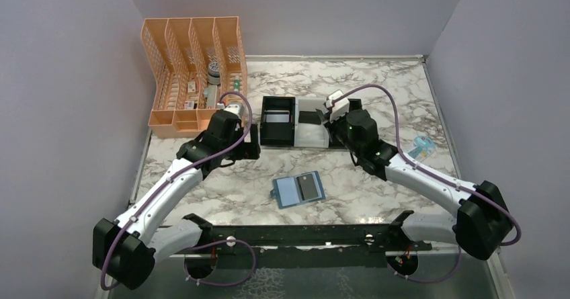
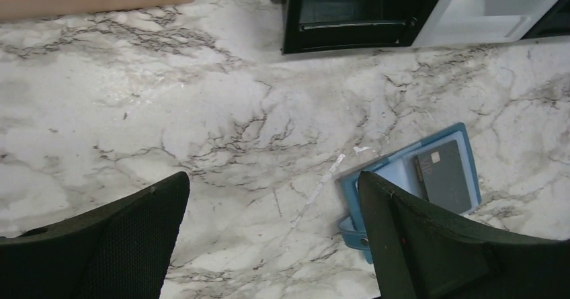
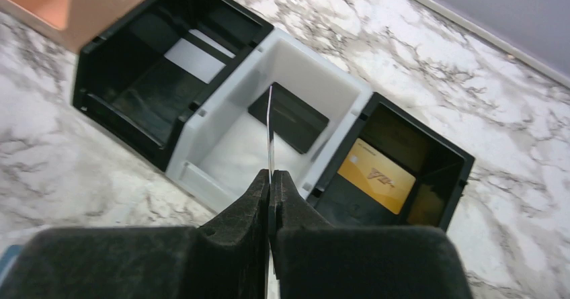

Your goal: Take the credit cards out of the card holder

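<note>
**Overhead and two wrist views of a marble table [image 1: 376,171].**

- **Card holder:** The card holder [image 1: 299,190] lies open and flat at lower centre of the overhead view, between the two arms and apart from both. In the left-wrist view it appears at lower right, its near corner hidden behind one finger. A dark grey card [image 1: 310,186] rests on its right-hand panel.
- **Left arm:** The left fingers [image 2: 430,245] stand spread wide with nothing between them. They are over bare table, just left of the three-compartment tray [image 1: 277,142] in the overhead view.
- **Right arm:** The right fingers [image 3: 271,191] are pressed together on a thin card [image 3: 270,131]. The card is upright and seen edge-on, so its colour cannot be told. It is above the tray's white middle compartment.
- **Tray contents (right-wrist view):**
  - A pale card [image 3: 195,58] lies in the left black compartment.
  - A black card [image 3: 289,116] lies in the white compartment.
  - A gold card [image 3: 375,175] lies in the right black compartment.
- **Background:** An orange mesh organiser [image 1: 191,70] stands at upper left of the overhead view, beyond the left arm.
</note>
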`<state>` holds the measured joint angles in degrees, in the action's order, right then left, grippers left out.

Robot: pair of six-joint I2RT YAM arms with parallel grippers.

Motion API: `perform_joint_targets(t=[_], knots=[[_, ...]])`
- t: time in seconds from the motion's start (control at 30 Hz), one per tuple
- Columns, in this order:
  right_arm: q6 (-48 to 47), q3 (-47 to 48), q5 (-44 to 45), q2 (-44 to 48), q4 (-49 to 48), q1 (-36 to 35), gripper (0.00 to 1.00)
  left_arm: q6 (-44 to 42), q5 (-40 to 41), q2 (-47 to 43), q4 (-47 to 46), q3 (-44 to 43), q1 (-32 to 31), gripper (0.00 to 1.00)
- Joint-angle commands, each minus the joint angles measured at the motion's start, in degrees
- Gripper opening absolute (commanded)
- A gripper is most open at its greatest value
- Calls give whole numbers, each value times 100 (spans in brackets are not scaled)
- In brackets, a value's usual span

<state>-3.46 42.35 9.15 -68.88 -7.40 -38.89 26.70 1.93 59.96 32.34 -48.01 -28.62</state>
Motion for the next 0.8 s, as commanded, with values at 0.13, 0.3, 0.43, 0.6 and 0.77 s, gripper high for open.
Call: perform_joint_targets(t=[0.13, 0.3, 0.43, 0.6, 0.77], knots=[[-1073, 430, -327, -436, -217, 493, 1, -274, 1032, -585, 153, 303, 93, 99], [-1801, 809, -655, -1241, -162, 497, 1, -288, 1203, -610, 138, 306, 94, 99], [-2588, 1079, -791, -1667, -205, 502, 1, -306, 1242, -607, 126, 284, 94, 99], [-3723, 1294, -1018, -2139, -72, 498, 1, -306, 1307, -625, 126, 278, 93, 99], [-4375, 1657, -762, -2738, 88, 497, 1, -306, 1338, -656, 129, 276, 94, 99]])
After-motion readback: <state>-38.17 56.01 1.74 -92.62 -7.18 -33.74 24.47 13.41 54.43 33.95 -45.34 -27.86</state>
